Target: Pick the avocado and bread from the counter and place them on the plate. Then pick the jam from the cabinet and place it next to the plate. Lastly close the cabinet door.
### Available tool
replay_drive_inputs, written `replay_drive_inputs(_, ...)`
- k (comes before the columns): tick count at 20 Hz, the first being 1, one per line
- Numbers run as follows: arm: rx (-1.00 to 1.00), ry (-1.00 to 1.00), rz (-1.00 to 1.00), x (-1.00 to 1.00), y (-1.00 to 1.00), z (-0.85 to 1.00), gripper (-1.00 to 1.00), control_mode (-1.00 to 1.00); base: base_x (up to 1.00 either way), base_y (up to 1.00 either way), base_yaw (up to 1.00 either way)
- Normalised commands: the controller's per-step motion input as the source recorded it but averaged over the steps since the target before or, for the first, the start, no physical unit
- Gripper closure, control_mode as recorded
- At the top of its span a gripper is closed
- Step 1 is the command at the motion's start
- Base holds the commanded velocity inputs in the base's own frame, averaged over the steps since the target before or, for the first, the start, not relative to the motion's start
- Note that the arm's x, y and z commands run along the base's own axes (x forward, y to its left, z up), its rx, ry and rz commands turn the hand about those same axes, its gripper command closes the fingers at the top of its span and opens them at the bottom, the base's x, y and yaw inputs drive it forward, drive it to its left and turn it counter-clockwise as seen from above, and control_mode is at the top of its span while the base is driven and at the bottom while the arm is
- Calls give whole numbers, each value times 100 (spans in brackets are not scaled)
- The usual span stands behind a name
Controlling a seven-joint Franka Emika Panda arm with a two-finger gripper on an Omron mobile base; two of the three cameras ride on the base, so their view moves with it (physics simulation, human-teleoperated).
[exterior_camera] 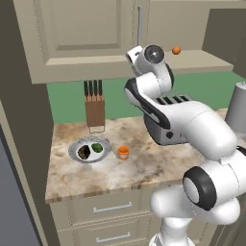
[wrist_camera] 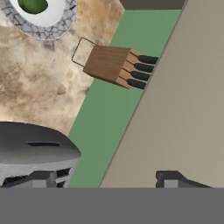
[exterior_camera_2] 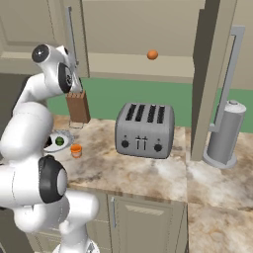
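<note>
while raised high beside the open cabinet, close to the edge of its left door, gripper points down past the cabinet's underside toward the green backsplash. fingertips set well apart at the bottom of the hand view, nothing between them.

on the counter: plate toward the left, just in front of the knife block. avocado and bread both on the plate, side by side, bread to the left in the left base view. jam upright on the counter just to the right of the plate, close to its rim but apart from it. seen also from the right base view: jam in front of the plate, with the bread on the plate partly behind the arm.

toaster in the middle of the counter, well to the right of the jam; grey canister farther right, beyond the right cabinet door, swung open and seen edge-on. small orange ball alone on the cabinet shelf.

in the hand view: knife block lying across the frame with dark handles pointing right, plate rim at the top left with the avocado partly cut off by the edge, curved grey top of the toaster at lower left.
</note>
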Motion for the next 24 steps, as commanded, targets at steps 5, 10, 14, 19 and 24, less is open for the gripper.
replay_drive_inputs(5,-8,0,-9,100,-6,0,-100,-100,0,0,0)
replay_drive_inputs(10,-8,-7,-2,80,-15,0,-100,-100,0,0,0)
replay_drive_inputs(14,-1,-17,7,10,-40,0,-100,-100,0,0,0)
replay_drive_inputs(19,0,-6,8,-21,-15,0,-100,-100,0,0,0)
replay_drive_inputs(24,-4,0,1,-33,0,0,-100,-100,0,0,0)
